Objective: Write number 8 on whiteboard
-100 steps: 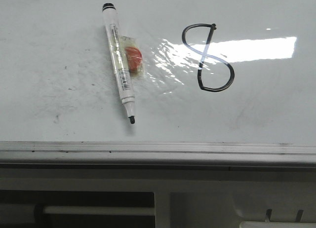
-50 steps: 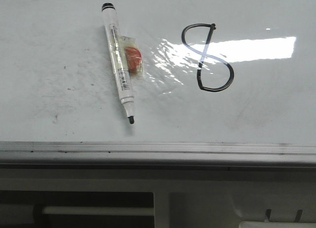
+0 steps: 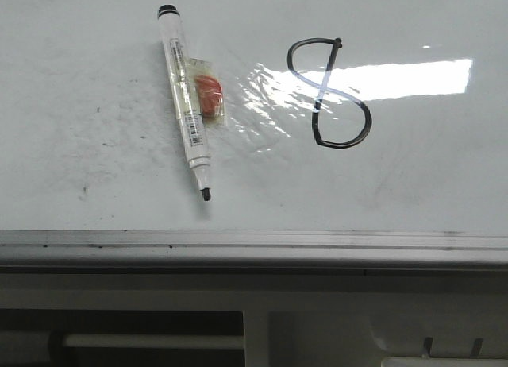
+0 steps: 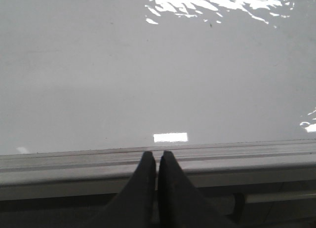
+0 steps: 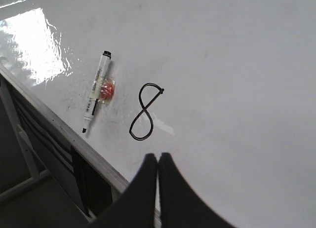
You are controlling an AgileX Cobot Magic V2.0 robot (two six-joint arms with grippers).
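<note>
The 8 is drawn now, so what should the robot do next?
Probably nothing more than rest both arms. The number 8 is complete on the whiteboard, the marker lies loose, and the left tool and right tool are shut and empty.

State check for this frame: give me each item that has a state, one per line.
number 8: drawn in full, both loops closed
marker: uncapped, lying flat on the whiteboard, held by neither gripper
left gripper: shut, empty
right gripper: shut, empty
</note>
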